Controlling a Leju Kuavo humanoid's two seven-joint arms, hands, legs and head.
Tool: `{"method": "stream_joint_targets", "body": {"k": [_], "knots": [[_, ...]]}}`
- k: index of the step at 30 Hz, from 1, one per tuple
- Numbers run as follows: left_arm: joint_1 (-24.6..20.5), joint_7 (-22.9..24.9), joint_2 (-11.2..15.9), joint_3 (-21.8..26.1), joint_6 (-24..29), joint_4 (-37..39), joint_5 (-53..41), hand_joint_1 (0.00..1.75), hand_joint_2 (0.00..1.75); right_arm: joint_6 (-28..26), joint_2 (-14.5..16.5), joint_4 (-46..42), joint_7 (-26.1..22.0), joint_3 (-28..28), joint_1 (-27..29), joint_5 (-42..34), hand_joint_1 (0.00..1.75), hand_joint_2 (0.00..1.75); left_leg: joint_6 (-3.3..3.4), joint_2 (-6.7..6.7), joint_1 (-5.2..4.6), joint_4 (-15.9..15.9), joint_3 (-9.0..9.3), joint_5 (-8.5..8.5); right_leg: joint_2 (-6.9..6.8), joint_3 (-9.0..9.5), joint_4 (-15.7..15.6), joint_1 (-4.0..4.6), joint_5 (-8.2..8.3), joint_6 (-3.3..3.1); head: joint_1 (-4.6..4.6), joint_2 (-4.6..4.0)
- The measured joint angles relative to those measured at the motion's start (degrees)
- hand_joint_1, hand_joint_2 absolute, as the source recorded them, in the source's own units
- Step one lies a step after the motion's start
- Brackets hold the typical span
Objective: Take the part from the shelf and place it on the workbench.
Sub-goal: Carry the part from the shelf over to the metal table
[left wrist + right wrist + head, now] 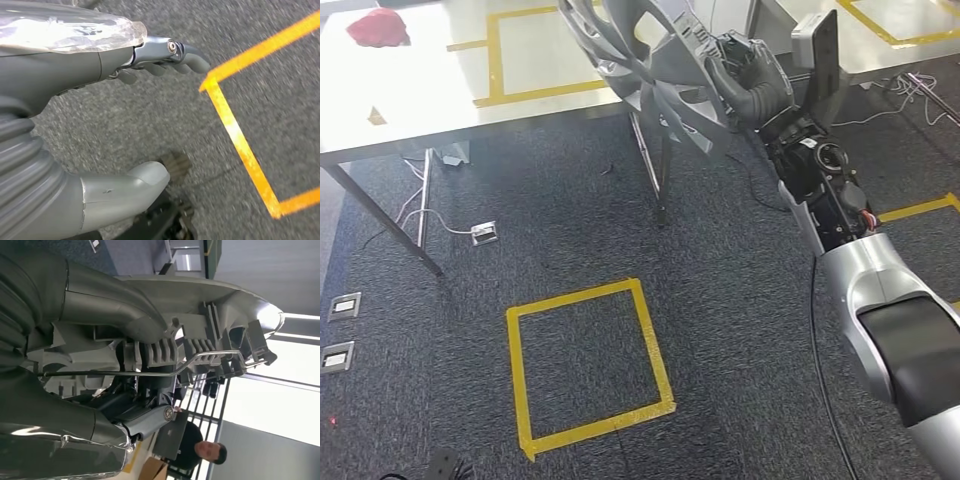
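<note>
Two desks ahead: the near white desk (433,90) with yellow tape lines on top, and a second one (878,45) further right. Yellow tape square (584,365) on the carpet between robot and desk.

Part (652,70) is a grey moulded plastic piece, ribbed and open-framed, with a thin metal rod (158,371) running along its back. It's up in the air, off any surface, over the near desk's right end.

Right robot hand (752,82) is wrapped around the part's right end, thumb and fingers closed on it. Arm is stretched well forward, so the load sits far out.

Left robot hand (124,100) hangs by the floor holding nothing, fingers extended and apart from the thumb.

Red cloth-like lump (379,28) on the desk's far left corner, well clear. A person sits in the background in the right wrist view.

My read: carry phase, placement not done. To do it well:
- step closer before lowering, don't reach further
- bring the part over bare desk, not overhanging the edge
- lower until it bears on the surface, then let go
- one-ended hold, so expect the free end to droop; keep it level
</note>
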Motion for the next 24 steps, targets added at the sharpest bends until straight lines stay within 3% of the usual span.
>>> {"method": "stream_joint_targets", "body": {"k": [2,4,6,7,8,9,12,14,17,19,22,23,24], "knots": [[-0.1,0.0,0.0,0.0,0.0,0.0,0.0,0.00,1.75,-0.1,0.0,0.0,-0.1,0.0,-0.2,0.0,1.75,1.75,0.11,0.04,0.15,-1.5,1.23,-0.25,-0.19,0.50,0.0,-0.07,-0.23,0.56,0.05,0.00],[-0.2,0.0,0.0,0.0,0.0,0.0,0.0,0.00,1.75,-0.1,0.0,0.0,-0.1,0.0,-0.4,0.1,1.75,1.75,0.32,-0.04,0.43,-2.6,2.69,-0.41,-0.44,-0.81,3.3,-0.05,-2.07,0.92,0.17,0.00],[-0.2,0.0,-0.1,0.0,-0.1,0.0,-0.2,0.00,1.75,0.0,0.0,0.0,-0.2,0.0,-0.5,0.2,1.75,1.75,0.50,-0.20,0.51,-2.8,3.48,-0.82,-0.53,-4.76,10.7,-0.10,-5.01,1.23,0.43,0.00],[-0.1,0.0,-0.2,0.0,-0.2,0.0,-0.3,0.00,1.75,0.1,0.0,0.0,-0.3,0.0,-0.4,0.2,1.75,1.75,0.50,-0.28,0.54,-2.8,3.79,-1.14,-0.53,-6.93,14.0,-0.15,-5.90,1.44,0.58,0.00],[0.0,0.0,-0.2,0.0,-0.2,0.0,-0.4,0.00,1.75,0.1,0.0,0.0,-0.3,0.0,-0.2,0.2,1.75,1.75,0.41,-0.36,0.59,-2.7,4.19,-1.53,-0.55,-8.46,15.7,-0.25,-5.79,1.64,0.68,0.00],[0.0,0.0,-0.3,0.0,-0.2,0.0,-0.5,0.00,1.75,0.1,0.0,0.1,-0.3,0.0,-0.1,0.2,1.75,1.75,0.27,-0.46,0.66,-2.6,4.68,-2.00,-0.59,-8.99,15.1,-0.37,-4.35,1.84,0.76,0.00],[0.1,0.1,-0.4,0.0,-0.3,0.0,-0.6,0.00,1.75,0.2,0.0,0.1,-0.3,0.0,-0.1,0.2,1.75,1.75,-0.46,-0.73,0.91,-2.0,6.23,-3.52,-0.73,-6.62,5.0,-0.70,3.50,2.41,0.98,0.00],[0.1,0.1,-0.4,0.0,-0.3,0.0,-0.6,0.00,1.75,0.1,0.0,0.2,-0.3,0.0,0.0,0.2,1.75,1.75,-1.06,-0.79,0.95,-1.2,6.16,-4.30,-0.74,-5.09,0.7,-0.48,4.72,1.84,1.11,0.00],[0.0,0.2,-0.3,0.0,-0.3,0.0,-0.5,0.00,1.75,0.1,0.0,0.3,-0.4,0.0,0.0,0.2,1.75,1.75,-2.07,-0.69,0.81,-0.2,5.83,-5.24,-0.67,-4.48,0.2,-0.47,3.91,0.31,0.99,0.00],[-0.3,0.2,-0.3,0.0,-0.3,0.0,-0.5,0.00,1.75,0.2,0.0,0.2,-0.4,0.0,-0.1,0.2,1.75,1.75,-2.73,-0.47,0.93,3.5,4.02,-6.04,-0.64,-3.59,-0.1,-0.80,3.54,-0.18,0.53,0.00],[-0.3,0.2,-0.4,0.0,-0.3,0.0,-0.5,0.00,1.75,0.2,0.0,0.3,-0.4,0.0,0.0,0.2,1.75,1.75,-3.85,-0.13,1.38,14.7,-3.32,-9.21,-0.59,-2.50,-0.4,-0.83,2.72,-0.73,0.00,0.00],[-0.2,0.2,-0.4,0.0,-0.3,0.0,-0.5,0.00,1.75,0.2,0.0,0.3,-0.4,0.0,0.1,0.2,1.75,1.75,-3.95,-0.11,1.44,16.8,-5.24,-9.72,-0.50,-2.13,-0.4,-0.80,2.36,-0.80,-0.02,0.00],[-0.1,0.2,-0.4,0.0,-0.3,0.0,-0.5,0.00,1.75,0.2,0.0,0.3,-0.4,0.0,0.2,0.2,1.75,1.75,-3.80,-0.11,1.44,16.8,-6.22,-9.06,-0.39,-1.68,-0.4,-0.76,1.96,-0.82,-0.04,0.00]]}}
